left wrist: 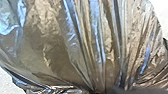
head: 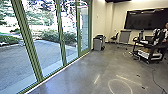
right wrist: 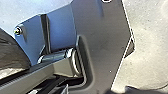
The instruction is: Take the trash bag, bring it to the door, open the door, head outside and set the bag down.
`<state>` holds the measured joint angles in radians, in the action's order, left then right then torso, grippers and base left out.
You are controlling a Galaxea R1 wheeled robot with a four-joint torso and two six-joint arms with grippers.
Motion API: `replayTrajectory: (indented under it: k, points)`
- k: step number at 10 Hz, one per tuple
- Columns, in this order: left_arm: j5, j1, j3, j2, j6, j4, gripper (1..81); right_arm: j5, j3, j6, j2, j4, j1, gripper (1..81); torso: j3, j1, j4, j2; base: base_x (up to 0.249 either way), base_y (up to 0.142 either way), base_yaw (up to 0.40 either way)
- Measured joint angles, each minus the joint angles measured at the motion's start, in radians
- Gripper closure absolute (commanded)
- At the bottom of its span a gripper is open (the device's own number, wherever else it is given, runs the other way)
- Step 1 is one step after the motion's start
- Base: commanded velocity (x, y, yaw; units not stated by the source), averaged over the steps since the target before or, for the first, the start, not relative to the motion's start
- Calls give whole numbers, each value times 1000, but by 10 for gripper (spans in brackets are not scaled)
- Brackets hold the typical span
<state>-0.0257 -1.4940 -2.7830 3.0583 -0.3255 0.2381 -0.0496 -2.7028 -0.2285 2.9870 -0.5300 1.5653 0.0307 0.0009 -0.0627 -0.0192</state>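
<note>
Trash bag (left wrist: pixel 57 47) in long shiny folds over pale floor (left wrist: pixel 6 82)

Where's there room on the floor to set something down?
There's room on the floor between the green-framed glass and the loaded cart. It's crowded around that cart, with a cable nearby, and by the grey bin.

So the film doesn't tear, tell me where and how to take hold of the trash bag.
Likely best on the gathered part of the trash bag, coming from that end: the long folds converge there into a bunch, while the body bulges wide, its film thin-looking and creased.
</note>
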Motion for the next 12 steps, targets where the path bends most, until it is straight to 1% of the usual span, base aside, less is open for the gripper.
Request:
replayTrajectory:
  k: [5, 8, 12]
  points:
    - [0, 0, 0, 0, 0, 0, 811, 0, 0, 0, 1, 1, 0, 10, 0, 0, 0, 0, 173, 0, 0]
    - [6, 0, 1, 0, -3, 1, 811, 0, 0, 0, 1, 23, 0, 10, 0, 0, 0, 0, 171, 0, 0]
    - [8, 0, 1, 0, -3, 1, 811, 0, 0, 0, 1, 26, 1, 10, 0, 0, 1, 0, 167, 0, 0]
